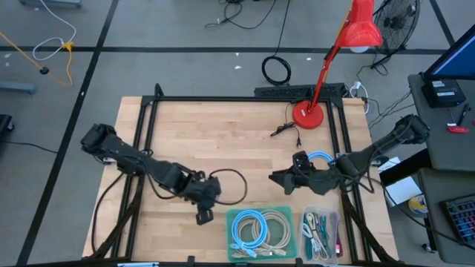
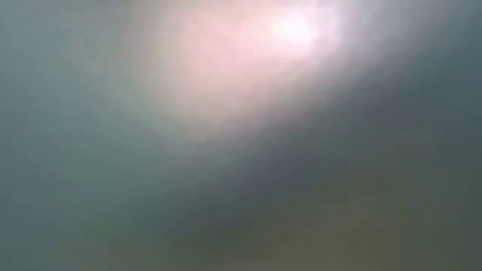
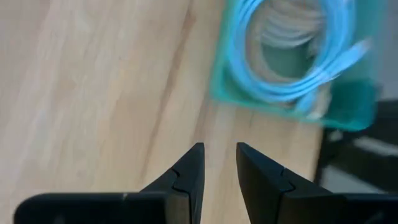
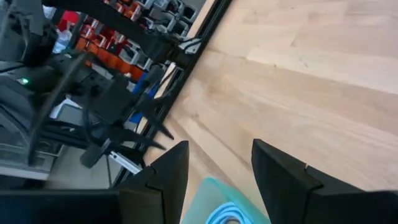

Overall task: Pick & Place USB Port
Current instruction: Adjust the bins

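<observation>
Left gripper [image 1: 204, 216]: near front edge, beside teal tray [image 1: 260, 228]; fingers narrowly apart, empty.
Right gripper [image 1: 276, 179]: mid-table, right of centre; fingers parted, empty.
USB cable [image 1: 284, 129]: toward back edge, beside red lamp base [image 1: 306, 115].

Small black USB lead [image 1: 284, 130], kinked, flat on the wood beside the red lamp base [image 1: 306, 115]

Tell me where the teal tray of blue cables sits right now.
In the high view the teal tray sits at the table's near edge, right of centre, just right of the left gripper and beside a smaller bin of cables on its right.
</observation>
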Motion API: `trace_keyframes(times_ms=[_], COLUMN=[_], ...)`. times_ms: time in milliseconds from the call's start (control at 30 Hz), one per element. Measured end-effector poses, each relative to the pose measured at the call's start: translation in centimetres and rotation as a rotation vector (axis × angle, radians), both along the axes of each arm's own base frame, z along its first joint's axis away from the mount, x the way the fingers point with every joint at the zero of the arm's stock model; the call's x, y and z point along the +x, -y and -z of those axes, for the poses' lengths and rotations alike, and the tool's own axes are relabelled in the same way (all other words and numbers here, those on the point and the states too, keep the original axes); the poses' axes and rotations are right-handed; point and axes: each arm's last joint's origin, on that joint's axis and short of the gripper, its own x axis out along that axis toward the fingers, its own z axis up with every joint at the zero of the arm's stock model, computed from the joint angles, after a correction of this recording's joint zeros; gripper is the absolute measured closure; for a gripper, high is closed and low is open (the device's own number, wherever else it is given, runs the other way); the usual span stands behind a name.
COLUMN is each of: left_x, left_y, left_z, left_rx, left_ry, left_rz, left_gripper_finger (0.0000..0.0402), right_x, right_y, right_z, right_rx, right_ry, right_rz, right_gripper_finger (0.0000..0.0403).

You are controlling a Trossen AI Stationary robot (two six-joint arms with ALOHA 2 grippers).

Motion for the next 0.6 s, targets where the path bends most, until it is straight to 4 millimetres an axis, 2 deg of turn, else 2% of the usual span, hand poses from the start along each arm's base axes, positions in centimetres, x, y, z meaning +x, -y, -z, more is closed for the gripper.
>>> trace_keyframes(times_ms=[267,433,600], left_x=[4.0,7.1,8.6], left_y=[2.6,2.8,3.1], left_z=[-1.6,-0.6,2.1], left_rx=[0.112,0.112,0.114], left_ry=[0.073,0.054,-0.053], left_rz=[0.106,0.083,0.046], left_gripper_finger=[0.0309,0.0309,0.0309], right_x=[0.0,-0.2,-0.4], right_y=[0.2,0.1,0.0], right_z=[0.3,0.7,1.0], right_rx=[-0.008,0.004,-0.016], right_ry=[-0.038,-0.094,-0.149], right_rz=[-0.018,-0.086,-0.150], right_gripper_finger=[0.0239,0.0239,0.0241])
